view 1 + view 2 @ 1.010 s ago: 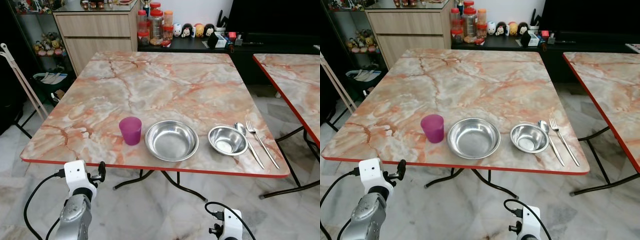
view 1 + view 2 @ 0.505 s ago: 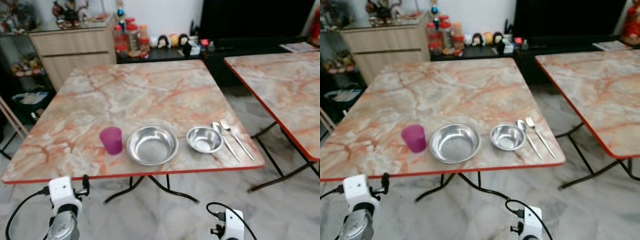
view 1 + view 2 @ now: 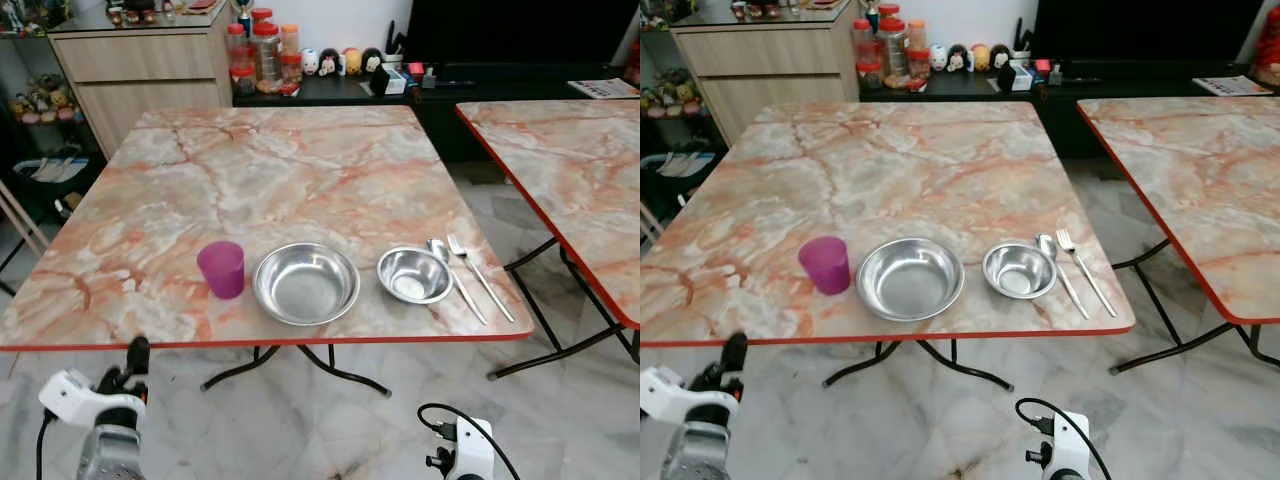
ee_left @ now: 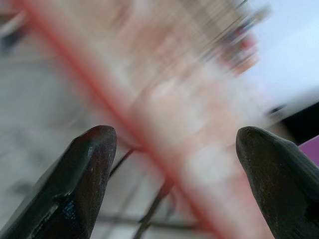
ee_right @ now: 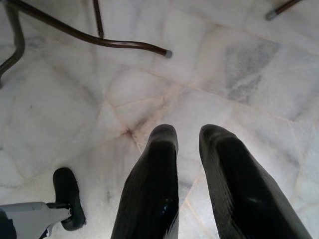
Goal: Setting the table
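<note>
Along the near edge of the marble-patterned surface (image 3: 300, 160) we have a row laid out. Farthest left is the purple cup (image 3: 221, 269), upright; we judge it light plastic, easy to tip, best taken around its wall near the middle. Just beside it sits the large steel bowl (image 3: 306, 283), then the small steel bowl (image 3: 414, 275), close to it but apart. Both look stiff, light and slick, so we would pinch the rim, one finger inside and one outside, not the rounded wall. Next come the spoon (image 3: 453, 275), lying just beside the small bowl, and the fork (image 3: 480, 277) alongside it, nearest the right edge. These are thin, flat and slippery; we would take each across the handle, and expect them to slide before they lift.

Our left hand (image 4: 174, 149) is below the near edge at the left corner, raised toward the red rim, its fingers (image 4: 79, 174) spread wide with nothing between them; the wrist view is blurred, with a sliver of purple at one side. Our right hand (image 5: 188, 144) hangs low, pointing down at the tiled floor (image 5: 224, 64), fingers nearly together with a narrow gap and holding nothing.
</note>
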You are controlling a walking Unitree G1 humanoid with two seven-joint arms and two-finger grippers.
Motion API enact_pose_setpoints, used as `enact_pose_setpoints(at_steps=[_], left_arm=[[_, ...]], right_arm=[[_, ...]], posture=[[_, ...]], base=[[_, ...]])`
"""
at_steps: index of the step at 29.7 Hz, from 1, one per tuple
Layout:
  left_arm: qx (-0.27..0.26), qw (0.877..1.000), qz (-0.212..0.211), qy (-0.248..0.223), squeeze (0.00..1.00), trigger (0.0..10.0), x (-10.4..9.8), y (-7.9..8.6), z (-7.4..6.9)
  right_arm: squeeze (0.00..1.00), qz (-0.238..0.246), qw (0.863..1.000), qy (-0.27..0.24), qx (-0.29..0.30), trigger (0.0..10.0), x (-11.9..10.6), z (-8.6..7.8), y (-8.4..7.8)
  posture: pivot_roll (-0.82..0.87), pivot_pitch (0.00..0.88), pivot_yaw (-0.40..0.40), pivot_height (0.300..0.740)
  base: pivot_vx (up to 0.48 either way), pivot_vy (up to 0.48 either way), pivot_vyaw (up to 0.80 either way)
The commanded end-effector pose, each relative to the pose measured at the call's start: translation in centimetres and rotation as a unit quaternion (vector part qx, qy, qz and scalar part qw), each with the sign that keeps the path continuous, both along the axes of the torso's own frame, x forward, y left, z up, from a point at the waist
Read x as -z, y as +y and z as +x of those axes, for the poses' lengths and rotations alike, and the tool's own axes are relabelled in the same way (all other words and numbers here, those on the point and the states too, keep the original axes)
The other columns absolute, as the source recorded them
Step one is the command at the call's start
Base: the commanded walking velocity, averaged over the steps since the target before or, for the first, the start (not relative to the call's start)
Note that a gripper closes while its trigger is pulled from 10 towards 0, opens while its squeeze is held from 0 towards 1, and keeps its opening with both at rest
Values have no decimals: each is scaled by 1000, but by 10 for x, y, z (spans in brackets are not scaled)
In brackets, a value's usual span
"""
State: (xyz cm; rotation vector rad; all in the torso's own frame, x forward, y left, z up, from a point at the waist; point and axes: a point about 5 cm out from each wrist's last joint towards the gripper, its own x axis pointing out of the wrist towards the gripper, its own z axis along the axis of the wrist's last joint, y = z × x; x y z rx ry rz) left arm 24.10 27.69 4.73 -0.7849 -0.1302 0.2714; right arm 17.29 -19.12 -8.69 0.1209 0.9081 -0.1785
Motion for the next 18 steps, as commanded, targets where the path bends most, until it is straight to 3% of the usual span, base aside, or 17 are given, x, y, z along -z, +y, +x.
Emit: enact_pose_setpoints(at_steps=[1, 5, 9, 10, 14, 16, 17, 18], left_arm=[[17, 1000, -4, -21, 0, 10000, -9, 1, 1], [29, 999, -1, -19, 0, 10000, -8, 4, -7], [15, 999, 15, 33, 0, 10000, 10, 18, -30], [8, 998, 29, 64, 0, 10000, 19, 25, -41], [3, 994, 41, 97, 0, 10000, 28, 32, -56], [16, 984, 79, 159, 0, 10000, 43, 35, -72], [16, 984, 79, 159, 0, 10000, 43, 35, -72], [34, 974, 104, 198, 0, 10000, 52, 32, -75]], right_arm=[[0, 0, 1000, 0, 7, 10000, 1, -4, -3], [0, 1, 1000, 3, 8, 10000, 2, -6, -3], [0, 1, 1000, 3, 9, 10000, 2, -6, -2], [0, 1, 1000, 3, 8, 10000, 2, -6, -2], [0, 1, 1000, 3, 7, 10000, 2, -6, -2], [0, 2, 1000, 3, 5, 10000, 2, -6, -1], [0, 2, 1000, 3, 5, 10000, 2, -6, -1], [0, 2, 1000, 4, 3, 10000, 2, -5, 0]], posture=[[67, 0, -18, 740], [70, 0, -17, 740], [77, 0, -18, 740], [81, 0, -20, 740], [88, 0, -23, 740], [94, 0, -25, 740], [94, 0, -25, 740], [94, 0, -25, 740]], base=[[0, 0, 0], [0, 0, 0], [0, 0, 0], [0, 0, 0], [0, 0, 0], [0, 0, 0], [0, 0, 0], [0, 0, 0]])
